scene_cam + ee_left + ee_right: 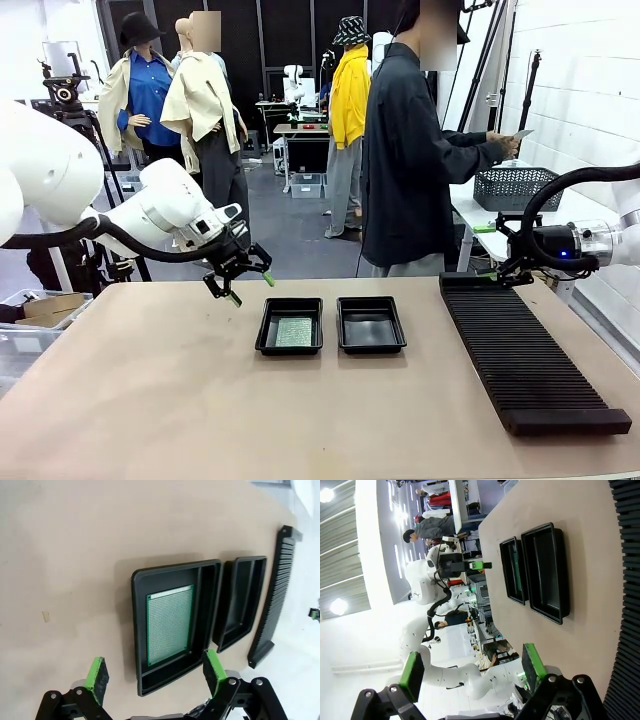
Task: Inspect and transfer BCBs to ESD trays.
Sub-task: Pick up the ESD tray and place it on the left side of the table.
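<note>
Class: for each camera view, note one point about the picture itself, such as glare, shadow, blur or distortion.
Front view: even light; the near left arm shell is blown out white. Left wrist view: sharp, with a soft shadow beside the glossy tray holding the PCB. Right wrist view: rolled sideways; ceiling lights wash out the left side.

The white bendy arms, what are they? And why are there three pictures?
They are two robot arms, each ending in a black pincer. The big picture looks across the table from between the arms. The other two come from cameras on the wrists, peeking along each pincer. The left pincer and the right pincer are both open and hold nothing. On the table lie two black trays: the left tray holds a green circuit board, the right tray is empty. A ribbed black rack lies beside them. A person stands at the far side.
</note>
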Robot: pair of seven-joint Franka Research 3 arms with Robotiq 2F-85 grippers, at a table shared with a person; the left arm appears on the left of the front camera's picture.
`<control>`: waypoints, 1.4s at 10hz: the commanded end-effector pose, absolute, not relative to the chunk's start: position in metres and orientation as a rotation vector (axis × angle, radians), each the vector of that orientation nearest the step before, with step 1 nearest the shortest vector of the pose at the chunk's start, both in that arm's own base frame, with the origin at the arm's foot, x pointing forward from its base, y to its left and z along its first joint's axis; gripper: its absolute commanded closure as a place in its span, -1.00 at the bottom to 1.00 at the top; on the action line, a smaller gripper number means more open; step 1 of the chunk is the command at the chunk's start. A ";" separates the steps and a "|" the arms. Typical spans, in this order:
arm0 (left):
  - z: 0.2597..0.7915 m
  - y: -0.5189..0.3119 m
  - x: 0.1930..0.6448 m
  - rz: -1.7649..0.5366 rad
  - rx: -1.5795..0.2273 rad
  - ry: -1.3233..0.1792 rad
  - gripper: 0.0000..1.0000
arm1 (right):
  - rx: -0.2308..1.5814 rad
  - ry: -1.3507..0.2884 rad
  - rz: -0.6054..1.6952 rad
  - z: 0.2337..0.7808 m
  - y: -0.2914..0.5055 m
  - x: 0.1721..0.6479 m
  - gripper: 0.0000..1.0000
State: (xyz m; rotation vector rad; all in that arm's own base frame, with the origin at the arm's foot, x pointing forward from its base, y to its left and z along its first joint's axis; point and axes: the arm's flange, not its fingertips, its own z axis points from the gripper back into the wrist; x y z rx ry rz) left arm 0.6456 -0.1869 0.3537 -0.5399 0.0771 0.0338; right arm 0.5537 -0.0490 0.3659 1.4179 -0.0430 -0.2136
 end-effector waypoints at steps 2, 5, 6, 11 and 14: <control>0.342 -0.205 0.637 0.055 -0.466 0.053 -1.00 | 1.411 -0.048 -0.218 0.367 -0.048 0.553 -1.00; 0.328 -0.215 0.626 0.042 -0.399 0.029 -1.00 | 1.411 -0.048 -0.218 0.367 -0.048 0.553 -1.00; 0.325 -0.217 0.622 0.033 -0.380 0.028 -1.00 | 1.411 -0.048 -0.218 0.367 -0.048 0.553 -1.00; 0.316 -0.228 0.612 -0.001 -0.352 0.037 -1.00 | 1.411 -0.048 -0.218 0.367 -0.048 0.553 -1.00; 0.314 -0.227 0.613 -0.015 -0.350 0.056 -0.11 | 1.411 -0.048 -0.218 0.367 -0.048 0.553 -1.00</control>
